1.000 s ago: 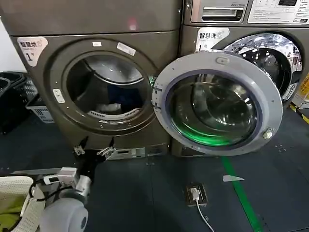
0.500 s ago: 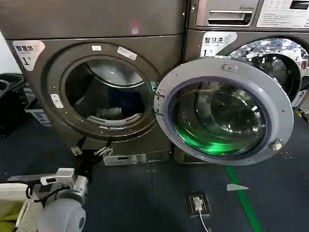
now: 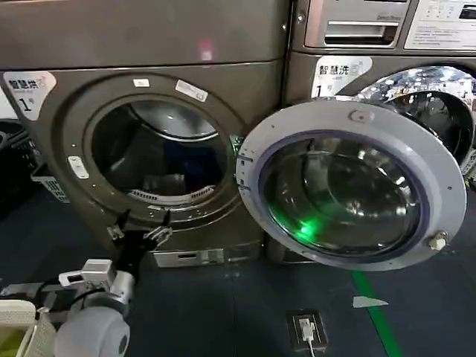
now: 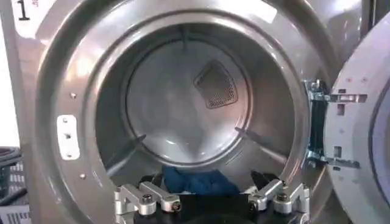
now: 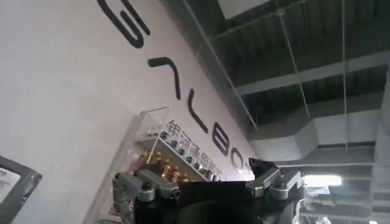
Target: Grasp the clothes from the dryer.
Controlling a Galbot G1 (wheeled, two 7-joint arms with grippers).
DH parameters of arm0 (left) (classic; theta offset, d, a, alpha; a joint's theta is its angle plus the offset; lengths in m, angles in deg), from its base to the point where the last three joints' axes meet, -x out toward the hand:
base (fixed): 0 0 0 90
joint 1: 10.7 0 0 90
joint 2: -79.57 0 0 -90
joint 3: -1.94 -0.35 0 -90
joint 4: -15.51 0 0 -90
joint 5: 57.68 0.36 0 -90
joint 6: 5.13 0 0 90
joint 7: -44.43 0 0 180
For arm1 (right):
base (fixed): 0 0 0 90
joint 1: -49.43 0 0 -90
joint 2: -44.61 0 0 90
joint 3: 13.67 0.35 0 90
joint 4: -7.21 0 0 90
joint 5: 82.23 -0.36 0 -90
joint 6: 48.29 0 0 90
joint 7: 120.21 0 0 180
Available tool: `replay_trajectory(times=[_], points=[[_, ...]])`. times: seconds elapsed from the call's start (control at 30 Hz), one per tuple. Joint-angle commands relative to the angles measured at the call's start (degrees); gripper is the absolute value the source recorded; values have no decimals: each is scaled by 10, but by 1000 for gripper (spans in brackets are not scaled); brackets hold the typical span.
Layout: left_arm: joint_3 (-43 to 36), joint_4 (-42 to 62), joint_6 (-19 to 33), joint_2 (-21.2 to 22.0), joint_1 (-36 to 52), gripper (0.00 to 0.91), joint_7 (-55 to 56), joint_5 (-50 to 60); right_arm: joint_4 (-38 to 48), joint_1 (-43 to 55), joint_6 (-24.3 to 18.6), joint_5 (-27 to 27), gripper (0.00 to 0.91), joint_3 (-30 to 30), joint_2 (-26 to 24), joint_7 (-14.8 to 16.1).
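Hovering: left end effector (image 3: 139, 229) open, empty, below dryer (image 3: 44, 149) mouth | sticker (image 3: 26, 89) "1" | navy clothes (image 4: 198, 181) inside

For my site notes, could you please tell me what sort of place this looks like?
Probably a laundry room or laundromat mock-up: a numbered dryer with its door swung open, a second front-loader beside it, and a basket on the dark floor. The left gripper hangs open below the porthole.

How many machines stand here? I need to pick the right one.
2. The dryer, door swung open, is on the left; a second machine stands to its right, partly behind that door.
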Motion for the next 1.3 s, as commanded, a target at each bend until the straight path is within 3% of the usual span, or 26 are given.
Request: replay_trajectory(times=[0.03,0.9,1.3], points=[[1,0,0,0,-1,907,0,0,0,1,0,0,907,-2,1,0],[-2,0,11,1,6,907,-5,-8,-9,-2,-1,0,907,-2,11,-7],[-16,109,38,3,121,907,-4,-13,-17,-34,-1,-10,907,26,16,-5]])
